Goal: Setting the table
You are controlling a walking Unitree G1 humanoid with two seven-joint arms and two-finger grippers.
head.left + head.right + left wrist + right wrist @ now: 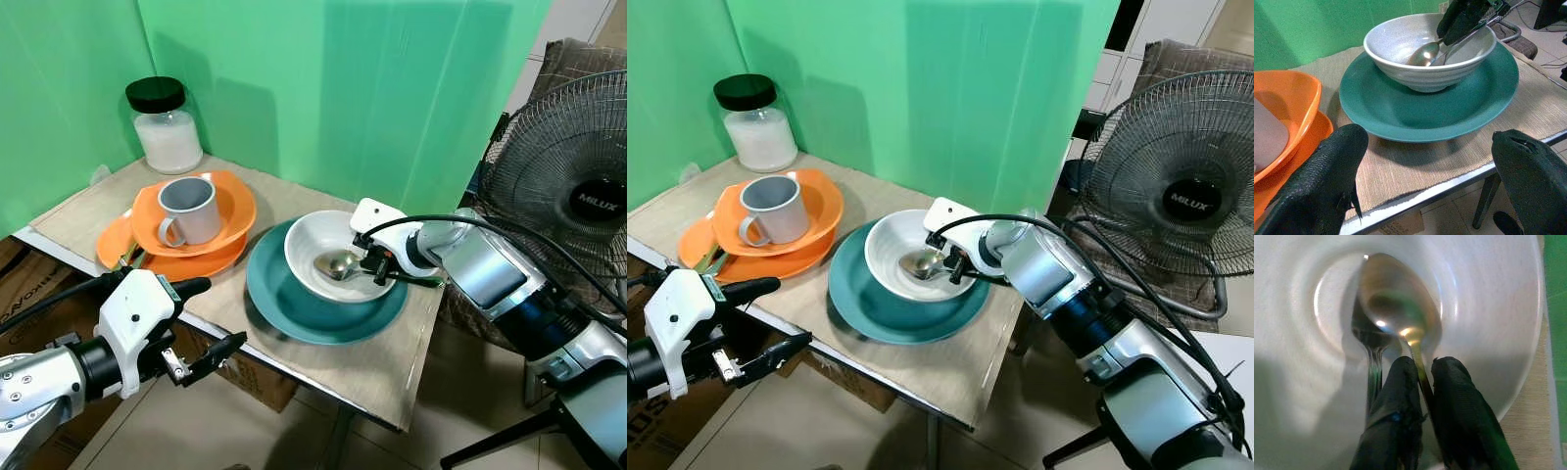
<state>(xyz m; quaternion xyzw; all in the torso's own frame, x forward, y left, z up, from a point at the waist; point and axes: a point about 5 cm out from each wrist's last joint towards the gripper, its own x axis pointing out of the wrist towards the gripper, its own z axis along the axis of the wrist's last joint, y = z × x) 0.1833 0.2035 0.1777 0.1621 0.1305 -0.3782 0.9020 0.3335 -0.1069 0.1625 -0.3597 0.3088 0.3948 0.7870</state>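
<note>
Green walls stand behind a tabletop (pixel 392 377) with a woven mat on it. On the mat sits a teal plate (pixel 294 313), and a white bowl (pixel 313 240) sits on the plate. A spoon (pixel 338 265) lies inside the bowl. Its round end rests on the bowl's bottom and points toward the orange dishes; its handle runs up over the rim toward the right arm. The right tool (pixel 1422 382) is clenched on the spoon's handle, with both black fingers (pixel 1400 396) pressed against it. To the left are two stacked orange plates (pixel 230 211) with a gray mug (pixel 189 209) on top, its handle facing the front edge. A jar (pixel 165 125) with a black lid stands in the back corner. The left tool (pixel 206 318) hangs released, its fingers wide apart, just in front of the tabletop's edge. A fan (pixel 573 186) stands on the right.
</note>
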